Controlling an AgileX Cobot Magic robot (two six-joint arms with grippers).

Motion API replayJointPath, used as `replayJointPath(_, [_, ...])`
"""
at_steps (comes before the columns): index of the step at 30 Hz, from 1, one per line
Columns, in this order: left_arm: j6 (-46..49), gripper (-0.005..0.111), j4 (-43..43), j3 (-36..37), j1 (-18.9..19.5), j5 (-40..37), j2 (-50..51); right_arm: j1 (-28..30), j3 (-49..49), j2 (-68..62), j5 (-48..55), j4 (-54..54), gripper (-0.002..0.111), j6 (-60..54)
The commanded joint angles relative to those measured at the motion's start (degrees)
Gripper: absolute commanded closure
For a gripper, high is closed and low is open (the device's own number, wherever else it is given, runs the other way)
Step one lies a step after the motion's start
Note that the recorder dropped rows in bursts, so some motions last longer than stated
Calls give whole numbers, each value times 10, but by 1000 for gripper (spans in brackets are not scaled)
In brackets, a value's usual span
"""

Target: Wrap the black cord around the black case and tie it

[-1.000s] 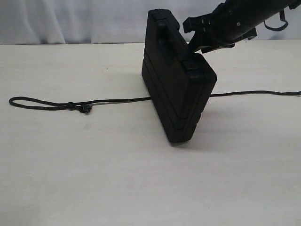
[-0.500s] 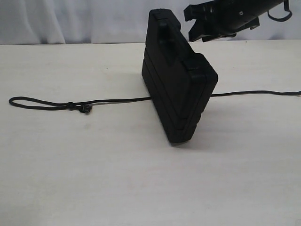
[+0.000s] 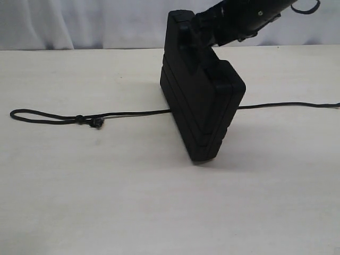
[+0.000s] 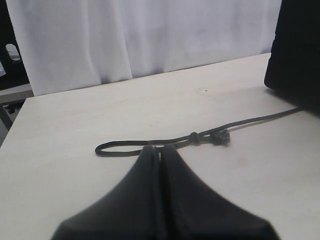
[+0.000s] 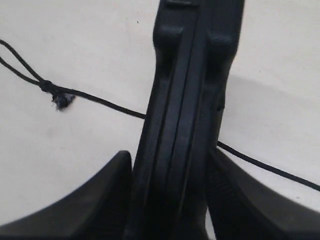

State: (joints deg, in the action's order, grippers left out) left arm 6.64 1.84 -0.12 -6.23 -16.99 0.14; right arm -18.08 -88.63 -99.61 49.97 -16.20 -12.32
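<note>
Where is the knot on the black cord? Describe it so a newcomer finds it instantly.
Start at the black case standing on edge on the table; the black cord runs from its base toward the exterior view's left. Follow it to the knot, a small lump where the narrow end loop begins. A frayed tuft beside it sets it apart from the plain cord.

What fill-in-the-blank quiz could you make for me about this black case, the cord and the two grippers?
1. The black case stands ___ on the table, not flat.
2. In the exterior view, the knot in the black cord lies to the ___ of the case.
3. The right gripper has one finger on each side of the ___.
4. The left gripper is ___, holding nothing.
Missing words: upright; left; case; shut.
</note>
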Motion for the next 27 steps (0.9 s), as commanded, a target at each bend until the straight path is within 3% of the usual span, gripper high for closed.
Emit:
replayJointPath(1, [0, 107, 3, 1, -5, 6, -1, -62, -2, 4, -40, 150, 63, 94])
replayJointPath(4, [0, 107, 3, 1, -5, 6, -1, -75, -2, -8, -45, 219, 63, 141])
replayJointPath(10, [0, 107, 3, 1, -5, 6, -1, -75, -2, -45, -52, 209, 64, 148])
replayJointPath(15, [0, 107, 3, 1, -5, 6, -1, -81, -13, -46, -54, 214, 75, 145])
replayJointPath(27, [0, 107, 3, 1, -5, 6, -1, -81, -49, -52, -4, 214, 69, 145])
